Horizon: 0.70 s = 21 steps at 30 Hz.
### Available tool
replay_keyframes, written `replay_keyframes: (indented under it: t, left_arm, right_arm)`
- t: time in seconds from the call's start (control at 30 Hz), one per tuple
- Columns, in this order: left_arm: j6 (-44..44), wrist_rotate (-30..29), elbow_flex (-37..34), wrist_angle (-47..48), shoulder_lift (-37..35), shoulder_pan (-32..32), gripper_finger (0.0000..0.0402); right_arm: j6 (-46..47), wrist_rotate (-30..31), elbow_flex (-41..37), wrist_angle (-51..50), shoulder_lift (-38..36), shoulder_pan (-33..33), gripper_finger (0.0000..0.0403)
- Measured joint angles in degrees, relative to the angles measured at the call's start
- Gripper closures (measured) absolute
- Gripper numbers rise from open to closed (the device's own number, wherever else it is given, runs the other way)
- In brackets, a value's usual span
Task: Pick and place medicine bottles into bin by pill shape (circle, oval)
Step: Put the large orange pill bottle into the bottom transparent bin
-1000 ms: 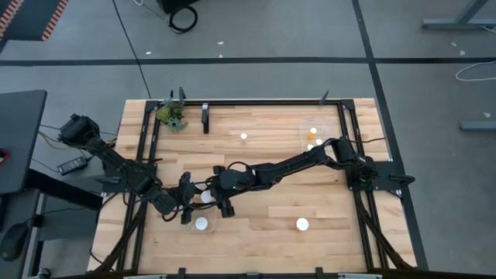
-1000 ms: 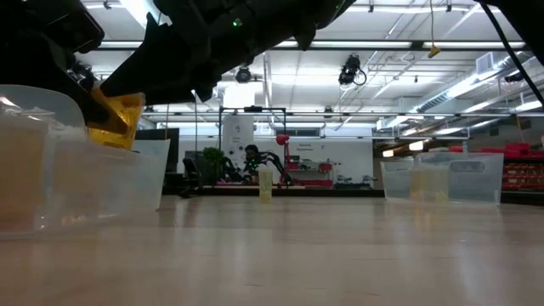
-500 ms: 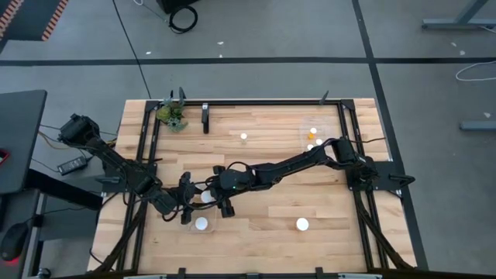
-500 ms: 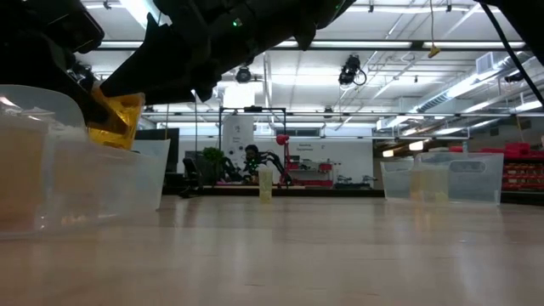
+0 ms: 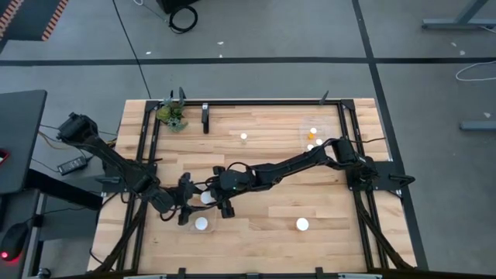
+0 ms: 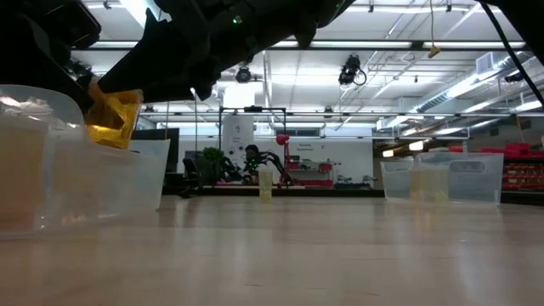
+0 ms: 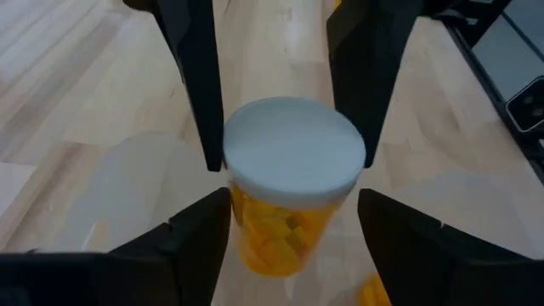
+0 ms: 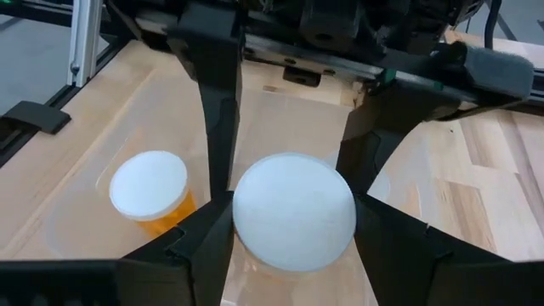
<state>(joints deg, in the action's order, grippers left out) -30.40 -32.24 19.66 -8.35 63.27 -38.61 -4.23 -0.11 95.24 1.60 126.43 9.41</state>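
A medicine bottle (image 5: 206, 198), amber with a white cap, hangs over the clear bin (image 6: 76, 178) at the near left. It also shows in the low view (image 6: 110, 119). My right gripper (image 8: 293, 223) is stretched across from the right and is shut on it. My left gripper (image 7: 295, 204) is open. Its fingers stand on either side of the bottle's amber body (image 7: 280, 234), and a gap shows on one side. A second bottle (image 8: 150, 189) stands inside the bin. My right gripper pinches the bottle's white cap by its rim (image 8: 246, 212) between its two fingers. The fingers (image 7: 191, 85) slant down from the table's right side. The bottle is lifted clear above the bin, its cap up and its body a little tilted.
Loose bottles stand at the far middle (image 5: 243, 136) and the near right (image 5: 302, 225). A second clear bin (image 5: 318, 136) with bottles sits at the far right. A small green plant (image 5: 172, 115) is at the far left corner. Black frame rails run along the table's edges.
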Motion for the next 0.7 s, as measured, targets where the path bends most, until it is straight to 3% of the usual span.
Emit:
replay_keyframes:
  t: [0.7]
  left_arm:
    - [2.9, 0.3, 0.0, 10.8, -13.4, 0.0, 0.0137]
  right_arm:
    - [0.6, -0.3, 0.0, -0.4, 0.0, 0.0, 0.0173]
